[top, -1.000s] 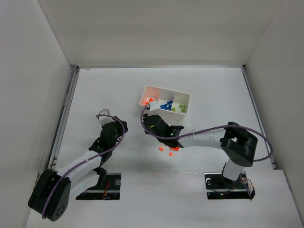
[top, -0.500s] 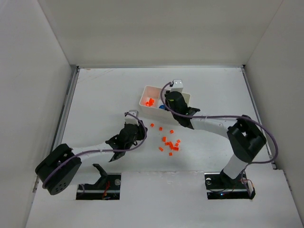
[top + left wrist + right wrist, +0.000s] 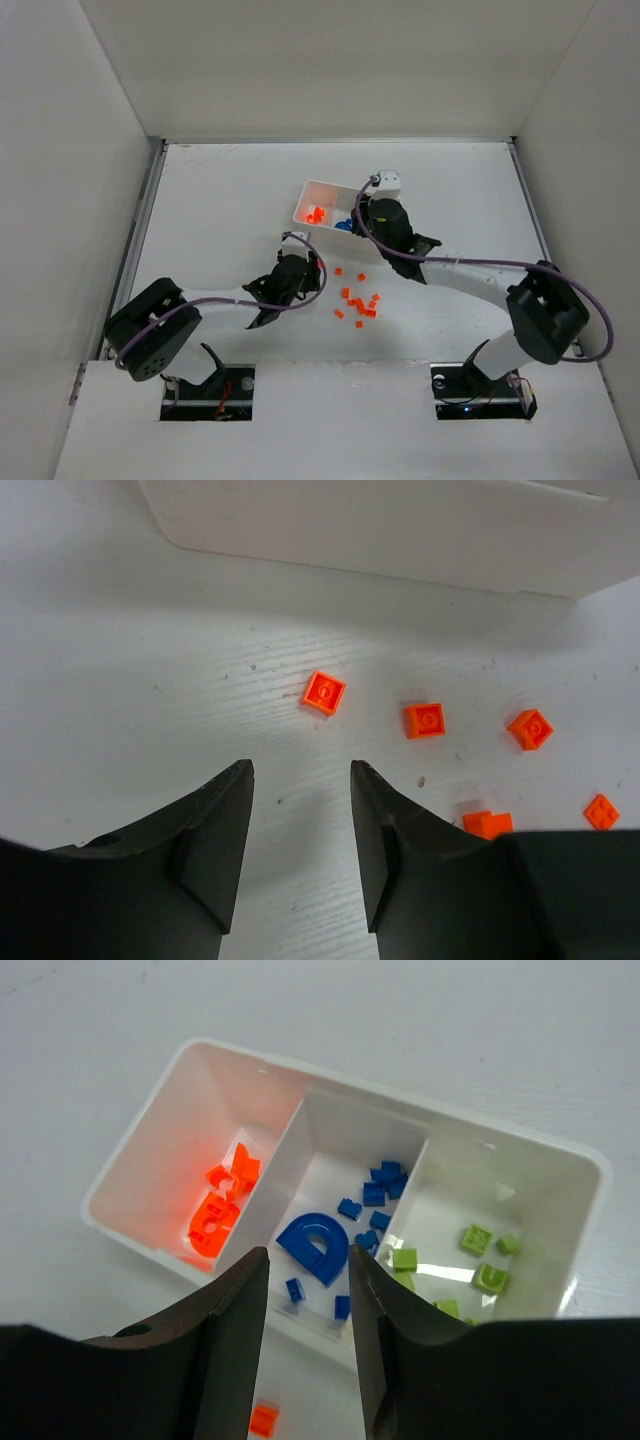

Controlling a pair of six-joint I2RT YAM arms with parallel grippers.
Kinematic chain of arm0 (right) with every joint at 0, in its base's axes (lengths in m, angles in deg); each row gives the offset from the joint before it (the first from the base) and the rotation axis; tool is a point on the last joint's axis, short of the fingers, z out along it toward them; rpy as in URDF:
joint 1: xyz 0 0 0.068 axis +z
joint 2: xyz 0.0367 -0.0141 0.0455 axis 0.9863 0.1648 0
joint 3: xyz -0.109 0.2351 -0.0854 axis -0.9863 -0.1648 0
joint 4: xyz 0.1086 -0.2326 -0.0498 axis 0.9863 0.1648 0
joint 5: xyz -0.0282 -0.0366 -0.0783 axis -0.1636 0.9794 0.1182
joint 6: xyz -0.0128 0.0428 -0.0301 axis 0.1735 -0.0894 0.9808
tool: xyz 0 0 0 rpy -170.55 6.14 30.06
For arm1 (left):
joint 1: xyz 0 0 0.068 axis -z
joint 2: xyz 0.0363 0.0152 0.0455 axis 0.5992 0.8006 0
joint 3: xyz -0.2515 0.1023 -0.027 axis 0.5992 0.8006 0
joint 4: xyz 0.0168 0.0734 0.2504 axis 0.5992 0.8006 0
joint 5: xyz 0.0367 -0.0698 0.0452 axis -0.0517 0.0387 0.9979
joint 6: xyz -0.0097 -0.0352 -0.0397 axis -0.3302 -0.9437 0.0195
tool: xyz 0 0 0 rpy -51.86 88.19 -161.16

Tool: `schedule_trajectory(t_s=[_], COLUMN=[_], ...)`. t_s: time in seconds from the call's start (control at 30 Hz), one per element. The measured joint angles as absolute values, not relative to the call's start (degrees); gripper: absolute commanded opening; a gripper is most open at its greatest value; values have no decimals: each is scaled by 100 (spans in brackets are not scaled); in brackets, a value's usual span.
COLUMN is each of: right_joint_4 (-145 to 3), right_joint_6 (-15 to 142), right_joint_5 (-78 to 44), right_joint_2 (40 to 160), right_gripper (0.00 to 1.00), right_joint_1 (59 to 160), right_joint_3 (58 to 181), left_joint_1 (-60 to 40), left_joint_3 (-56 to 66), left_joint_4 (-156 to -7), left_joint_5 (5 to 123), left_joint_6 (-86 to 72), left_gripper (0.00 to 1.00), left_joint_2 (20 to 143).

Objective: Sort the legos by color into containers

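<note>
The white tray (image 3: 306, 196) holds the three containers: orange legos (image 3: 222, 1210) in the left one, blue legos (image 3: 318, 1245) including a big arch in the middle, green legos (image 3: 478, 1260) on the right. Several loose orange legos (image 3: 356, 297) lie on the table in front of it. My right gripper (image 3: 363, 222) hangs open and empty over the middle container (image 3: 308, 1260). My left gripper (image 3: 316, 270) sits low at the left edge of the loose pile, open and empty (image 3: 300, 780), with one orange lego (image 3: 324, 692) just ahead of its tips.
In the left wrist view the tray's near wall (image 3: 400, 530) runs across the top, close behind the loose pieces. One orange piece (image 3: 262, 1418) lies on the table right under the tray's near wall. White walls enclose the table on three sides.
My left gripper swept right from the left of the table to the orange pile. My right arm rose a little and moved back over the tray, and its jaws widened.
</note>
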State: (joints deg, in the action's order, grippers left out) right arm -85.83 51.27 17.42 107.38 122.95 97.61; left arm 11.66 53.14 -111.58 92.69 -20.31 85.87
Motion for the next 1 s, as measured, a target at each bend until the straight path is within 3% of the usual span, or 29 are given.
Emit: schedule_trajectory(t_s=[0.53,0.73,1.0], right_joint_4=[-8817,-8793,-8870], right_joint_6=[4157,3905,3846], right_joint_5=[1934,1964,1954], right_joint_2=[8832,8638,8697], right_gripper=[40,40,42], right_joint_1=[13204,13233,13270], right_joint_3=[7157,6814,6814], left_joint_1=[1292,1295,1249], left_joint_3=[4119,3926,3880], left_joint_4=[-10417,-10266,-10249], left_joint_5=[9588,9744,9818], left_joint_6=[-1889,-1714,-1589], left_gripper=[38,35,22], left_joint_2=[9714,10031,10088])
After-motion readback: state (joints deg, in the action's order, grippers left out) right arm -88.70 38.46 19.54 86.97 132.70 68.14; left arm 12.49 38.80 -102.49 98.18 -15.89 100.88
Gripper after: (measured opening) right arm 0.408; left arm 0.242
